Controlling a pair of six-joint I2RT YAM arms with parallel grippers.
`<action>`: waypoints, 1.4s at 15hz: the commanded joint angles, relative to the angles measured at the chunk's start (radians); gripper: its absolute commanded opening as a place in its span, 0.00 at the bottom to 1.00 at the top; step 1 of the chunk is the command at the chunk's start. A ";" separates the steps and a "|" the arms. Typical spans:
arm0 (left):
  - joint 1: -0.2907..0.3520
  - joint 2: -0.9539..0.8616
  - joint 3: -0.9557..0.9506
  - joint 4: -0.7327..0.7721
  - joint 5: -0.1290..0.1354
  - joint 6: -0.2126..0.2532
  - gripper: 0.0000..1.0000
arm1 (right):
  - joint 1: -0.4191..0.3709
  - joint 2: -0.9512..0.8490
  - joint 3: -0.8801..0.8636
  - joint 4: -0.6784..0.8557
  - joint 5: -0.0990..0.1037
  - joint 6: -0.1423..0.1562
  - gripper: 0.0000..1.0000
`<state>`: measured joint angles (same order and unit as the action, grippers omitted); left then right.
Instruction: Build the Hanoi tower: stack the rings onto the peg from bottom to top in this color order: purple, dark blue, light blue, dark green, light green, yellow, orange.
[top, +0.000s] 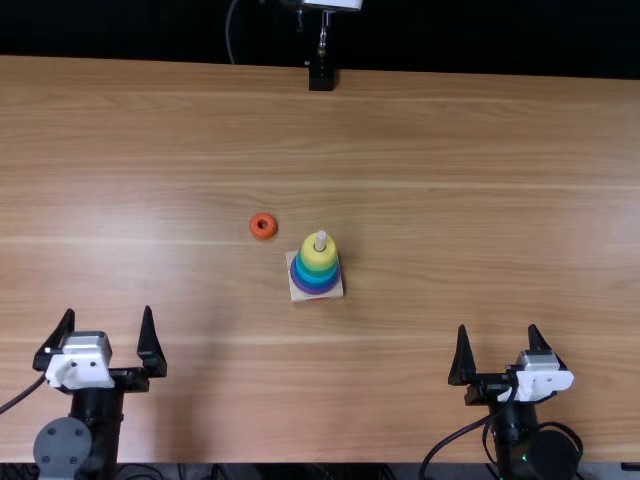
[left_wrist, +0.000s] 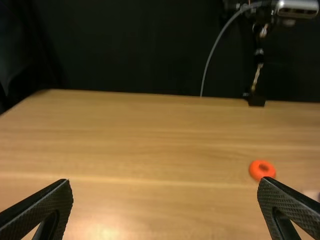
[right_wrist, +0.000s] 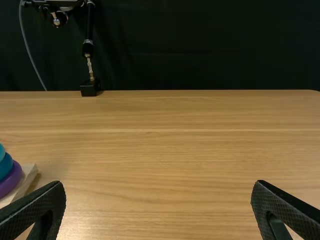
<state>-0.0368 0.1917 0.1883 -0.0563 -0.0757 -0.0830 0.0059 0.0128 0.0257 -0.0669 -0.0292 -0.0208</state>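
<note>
In the top view my left gripper (top: 108, 340) stands open at the near left, and my right gripper (top: 497, 350) stands open at the near right. Between and beyond them, the tower's wooden base (top: 302, 293) holds purple, blue, green and yellow rings (top: 317, 262) around its peg (top: 320, 240), whose tip pokes out above the yellow. An orange ring (top: 263, 226) lies flat on the table, left of the tower and slightly farther back. In the left wrist view, the left gripper (left_wrist: 165, 205) is apart from the orange ring (left_wrist: 262, 170). The right wrist view has the right gripper (right_wrist: 158, 207) and the purple ring (right_wrist: 12, 180).
The light brown table (top: 450, 180) spreads around the tower. At its far edge stands a black clamp (top: 321, 78) with a thin post and a cable. Dark cables lie near both arm bases at the near edge.
</note>
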 joint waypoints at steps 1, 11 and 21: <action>0.003 0.077 0.083 0.012 -0.007 -0.002 1.00 | -0.009 -0.013 -0.010 0.005 0.009 0.002 1.00; -0.002 0.713 0.582 0.008 0.160 0.000 1.00 | -0.009 -0.013 -0.010 0.005 0.009 0.002 1.00; -0.169 1.373 1.017 -0.117 0.278 0.186 1.00 | -0.009 -0.013 -0.010 0.005 0.009 0.002 1.00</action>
<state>-0.1810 1.5402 1.1595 -0.1749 0.1875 0.0544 0.0059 0.0128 0.0257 -0.0669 -0.0292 -0.0204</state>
